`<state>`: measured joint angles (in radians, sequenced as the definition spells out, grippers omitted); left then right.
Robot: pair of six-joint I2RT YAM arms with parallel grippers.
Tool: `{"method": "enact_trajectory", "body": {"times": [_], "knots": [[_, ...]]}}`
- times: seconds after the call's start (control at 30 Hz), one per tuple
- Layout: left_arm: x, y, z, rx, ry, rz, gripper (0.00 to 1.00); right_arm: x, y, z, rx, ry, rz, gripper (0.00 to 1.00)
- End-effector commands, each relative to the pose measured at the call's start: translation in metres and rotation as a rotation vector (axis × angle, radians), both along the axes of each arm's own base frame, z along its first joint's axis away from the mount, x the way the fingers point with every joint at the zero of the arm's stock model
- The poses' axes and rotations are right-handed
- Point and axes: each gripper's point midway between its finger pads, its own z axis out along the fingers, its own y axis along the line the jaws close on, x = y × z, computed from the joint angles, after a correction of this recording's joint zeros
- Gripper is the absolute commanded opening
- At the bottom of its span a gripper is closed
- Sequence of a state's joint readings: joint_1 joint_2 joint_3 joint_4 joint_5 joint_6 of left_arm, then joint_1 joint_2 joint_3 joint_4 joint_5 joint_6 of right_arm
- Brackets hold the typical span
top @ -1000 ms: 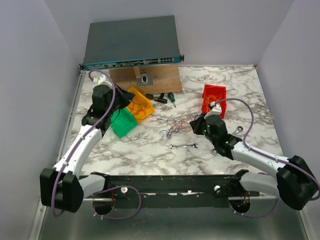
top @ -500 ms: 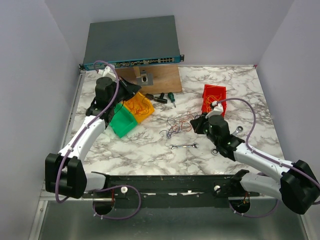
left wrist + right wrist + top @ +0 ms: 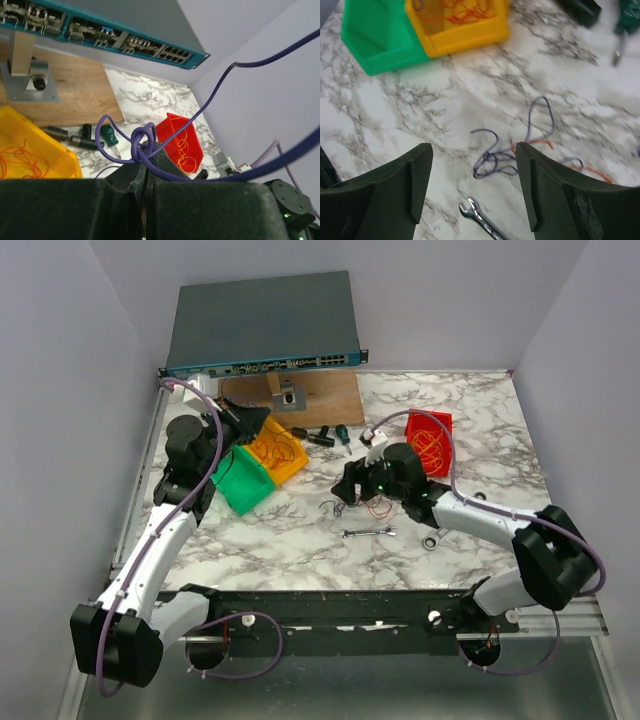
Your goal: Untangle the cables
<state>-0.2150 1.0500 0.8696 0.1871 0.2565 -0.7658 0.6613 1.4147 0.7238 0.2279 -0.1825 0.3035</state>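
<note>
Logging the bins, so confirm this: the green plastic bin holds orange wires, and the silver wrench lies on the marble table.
Wrong bin. The orange wires lie in the yellow plastic bin, beside the green plastic bin, as the right wrist view shows. The silver wrench does lie on the marble table.

Left gripper (image 3: 145, 172) closed, knotted purple cable (image 3: 142, 142) at its tips; farther off, red bin (image 3: 167, 132) right, yellow bin (image 3: 55, 150) left, orange cables (image 3: 182, 150) in both
</note>
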Motion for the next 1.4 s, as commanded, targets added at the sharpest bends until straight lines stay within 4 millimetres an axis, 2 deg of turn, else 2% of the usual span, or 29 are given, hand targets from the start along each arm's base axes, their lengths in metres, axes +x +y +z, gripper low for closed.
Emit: {"method": "enact_trajectory", "body": {"times": [0.0,0.13,0.27,0.4,0.7,0.77,0.8,0.9,1.0,1.17,1.37], "knots": [[-0.012,0.002,0.037,0.01,-0.127,-0.018,0.0,0.003,0.061,0.027,0.022,-0.213,0.28,0.74],[-0.013,0.003,0.041,0.007,-0.133,-0.013,0.0,0.019,0.095,0.016,-0.038,-0.375,0.338,0.75],[-0.012,0.003,0.043,0.005,-0.132,-0.011,0.0,0.038,0.114,0.014,0.032,-0.472,0.315,0.71],[-0.011,0.004,0.044,0.001,-0.128,-0.007,0.0,0.052,0.134,0.01,0.08,-0.503,0.314,0.66],[-0.013,0.004,0.05,-0.016,-0.132,-0.015,0.0,0.076,0.167,-0.004,0.088,-0.56,0.285,0.65],[-0.012,0.003,0.05,-0.021,-0.13,-0.019,0.0,0.078,0.174,-0.007,0.084,-0.557,0.295,0.59],[-0.012,0.003,0.051,-0.022,-0.128,-0.02,0.0,0.08,0.177,-0.009,0.078,-0.557,0.297,0.53],[-0.009,0.005,0.055,-0.032,-0.13,-0.012,0.0,0.081,0.179,-0.016,0.068,-0.548,0.291,0.23],[-0.007,0.008,0.067,-0.055,-0.153,-0.006,0.0,0.081,0.175,-0.02,0.062,-0.536,0.278,0.02],[-0.004,0.013,0.099,-0.085,-0.202,0.007,0.0,0.076,0.169,-0.026,0.063,-0.516,0.268,0.01],[-0.008,0.042,0.143,-0.103,-0.282,0.108,0.0,0.072,0.164,-0.041,0.047,-0.475,0.263,0.01]]}}
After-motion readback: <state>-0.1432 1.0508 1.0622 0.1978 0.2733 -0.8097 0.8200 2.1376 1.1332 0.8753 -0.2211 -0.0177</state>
